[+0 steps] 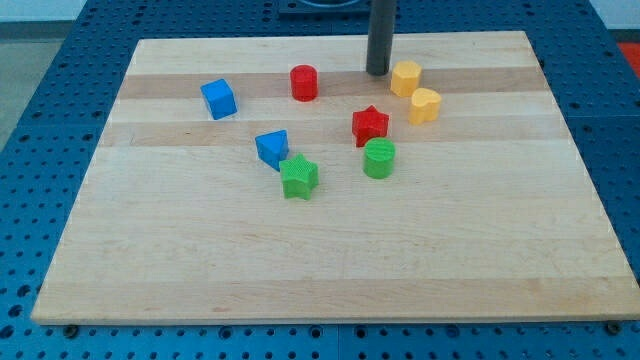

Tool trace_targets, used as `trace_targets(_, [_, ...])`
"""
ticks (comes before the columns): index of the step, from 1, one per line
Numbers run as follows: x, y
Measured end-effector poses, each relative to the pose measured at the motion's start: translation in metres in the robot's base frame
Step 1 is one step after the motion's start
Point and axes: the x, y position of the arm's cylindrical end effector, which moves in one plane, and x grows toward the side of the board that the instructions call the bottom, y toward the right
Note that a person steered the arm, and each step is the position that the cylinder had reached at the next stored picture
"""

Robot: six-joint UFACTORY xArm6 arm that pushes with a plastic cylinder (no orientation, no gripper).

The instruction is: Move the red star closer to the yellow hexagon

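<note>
The red star [370, 125] lies near the board's middle, toward the view's top. The yellow hexagon [405, 77] sits above and to the right of it, with a gap between them. My tip [377, 72] rests on the board just left of the yellow hexagon and well above the red star, touching neither as far as I can see. A yellow heart-like block [425, 105] lies just below the hexagon, right of the star.
A green cylinder [379, 158] sits just below the red star. A green star [299, 177] and a blue block [272, 148] lie to its left. A red cylinder [304, 82] and a blue cube [218, 99] are toward the top left. The wooden board [330, 270] ends at blue pegboard.
</note>
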Motion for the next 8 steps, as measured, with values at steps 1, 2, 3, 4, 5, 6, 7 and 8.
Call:
trace_targets(1, [0.028, -0.035])
trace_targets(2, [0.049, -0.058])
trace_targets(3, [0.071, -0.069])
trace_targets(4, [0.076, -0.069])
trace_targets(5, [0.105, -0.069])
trace_targets(6, [0.124, -0.069])
trace_targets(7, [0.127, -0.069])
trace_targets(8, [0.142, -0.065])
